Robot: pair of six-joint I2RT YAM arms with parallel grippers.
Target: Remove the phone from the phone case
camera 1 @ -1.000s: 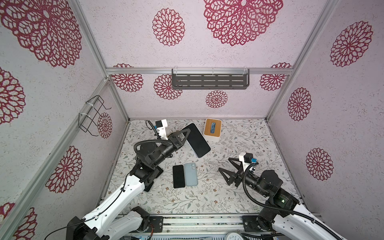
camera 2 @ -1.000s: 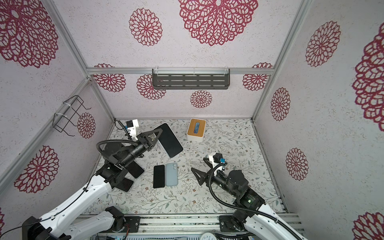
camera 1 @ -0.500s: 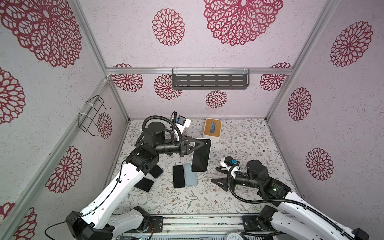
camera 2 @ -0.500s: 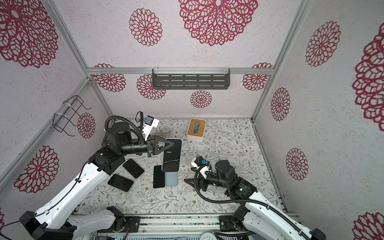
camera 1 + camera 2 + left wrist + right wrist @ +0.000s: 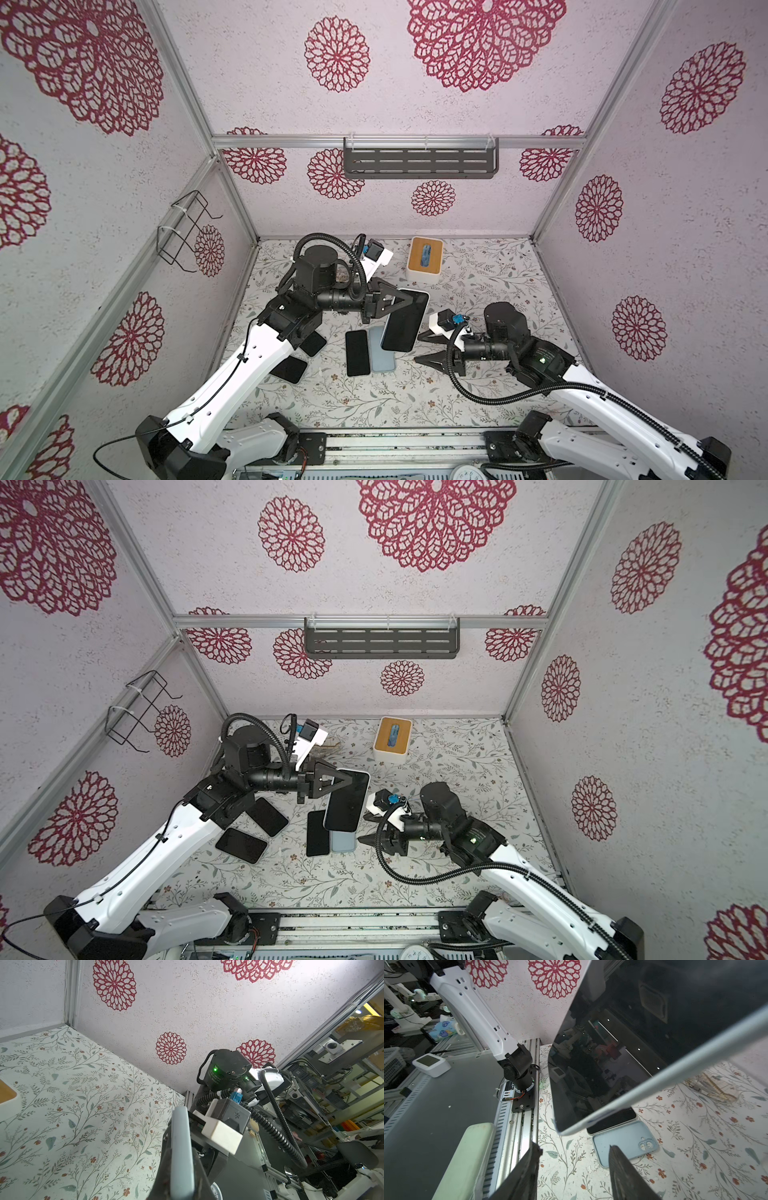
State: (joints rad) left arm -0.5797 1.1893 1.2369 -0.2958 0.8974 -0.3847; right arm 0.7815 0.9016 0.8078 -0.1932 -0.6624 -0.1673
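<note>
Nothing is out yet: the left tool (image 5: 402,302) pinches the phone (image 5: 405,324), in its case (image 5: 675,1073), above the worktop's (image 5: 478,282) middle, and the right tool (image 5: 417,348) hovers half-wide and empty by its lower end.

The tabletop (image 5: 478,291) wears a floral print; at its far edge stands a white box with a wooden top (image 5: 424,258); in the middle a black phone (image 5: 357,353) lies flat, just beside an empty pale blue case (image 5: 382,361); toward the left lie two dark phones (image 5: 268,816) (image 5: 241,845), near each other.
</note>
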